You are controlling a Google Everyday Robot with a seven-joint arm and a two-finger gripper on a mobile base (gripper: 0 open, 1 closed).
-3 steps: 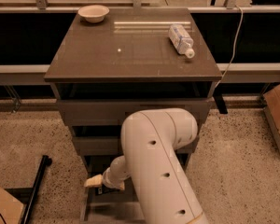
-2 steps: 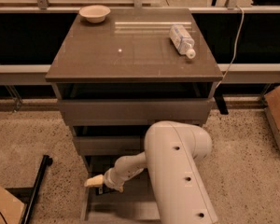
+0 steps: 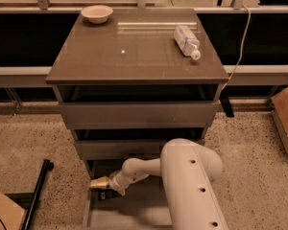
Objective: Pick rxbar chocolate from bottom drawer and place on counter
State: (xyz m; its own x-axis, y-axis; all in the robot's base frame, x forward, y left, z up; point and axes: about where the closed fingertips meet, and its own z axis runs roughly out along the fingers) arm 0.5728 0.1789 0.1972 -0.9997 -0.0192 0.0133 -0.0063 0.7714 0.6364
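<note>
The bottom drawer (image 3: 134, 213) is pulled out under the two upper drawers, low in the camera view. My gripper (image 3: 100, 183) reaches down over the drawer's left rear part, at the end of the white arm (image 3: 192, 186). A small dark flat thing (image 3: 105, 194), seemingly the rxbar chocolate, lies right under the gripper; it is not held. The counter (image 3: 134, 56) is the glossy grey-brown top of the cabinet.
A clear plastic bottle (image 3: 187, 41) lies on the counter at the right rear, and a pale bowl (image 3: 97, 13) stands at the left rear. A cardboard box (image 3: 287, 114) stands on the floor to the right. A black pole (image 3: 36, 195) and another box (image 3: 2, 210) are at the lower left.
The arm's big white link has swung to the right. The gripper has stayed at about the same place over the left of the bottom drawer.
</note>
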